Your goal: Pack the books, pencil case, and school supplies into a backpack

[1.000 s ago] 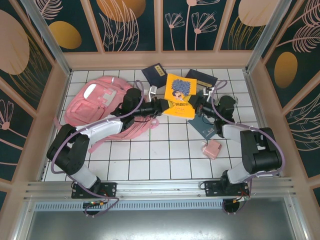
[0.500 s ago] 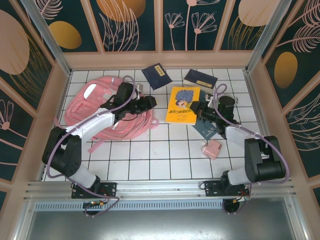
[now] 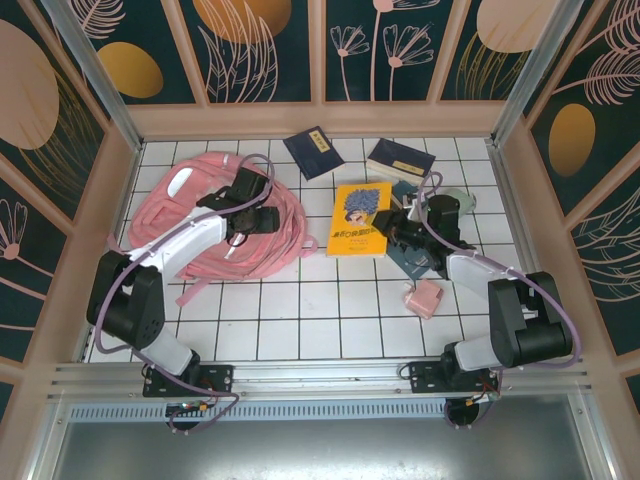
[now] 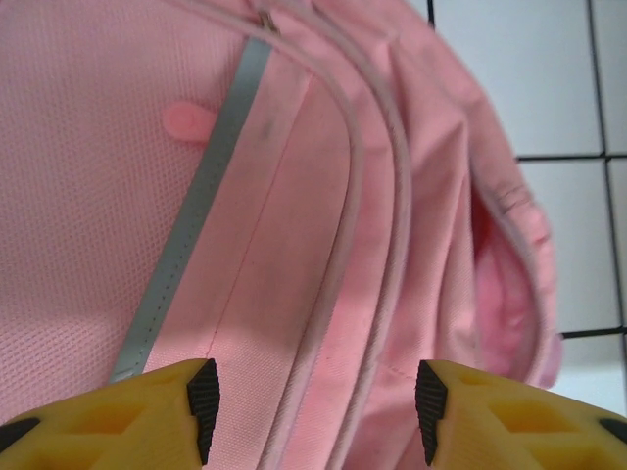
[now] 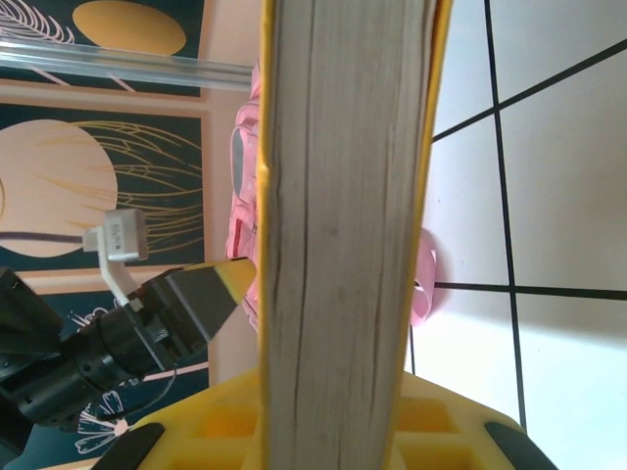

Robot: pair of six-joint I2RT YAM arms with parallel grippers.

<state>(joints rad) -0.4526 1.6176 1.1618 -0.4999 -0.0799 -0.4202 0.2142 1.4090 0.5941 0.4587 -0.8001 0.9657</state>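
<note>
Since a second ago the left gripper (image 3: 262, 220) has let go of the yellow book (image 3: 360, 218) and pulled back to the left, over the backpack (image 3: 165, 215). The book has sunk toward frame centre, held at its right edge by the right gripper (image 3: 392, 222) alone, and the navy books (image 3: 312, 152) wait near the top. From the left wrist, the claw is spread wide and empty above pink fabric beside the grey stripe (image 4: 196, 215), and nothing holds a pocket open, so I judge the book could snag on a zip lip. From the right wrist, the jaws are clamped on the book's page edge (image 5: 338, 196). With one grip at the edge, the book may sag, pivot or slip on the way across.
</note>
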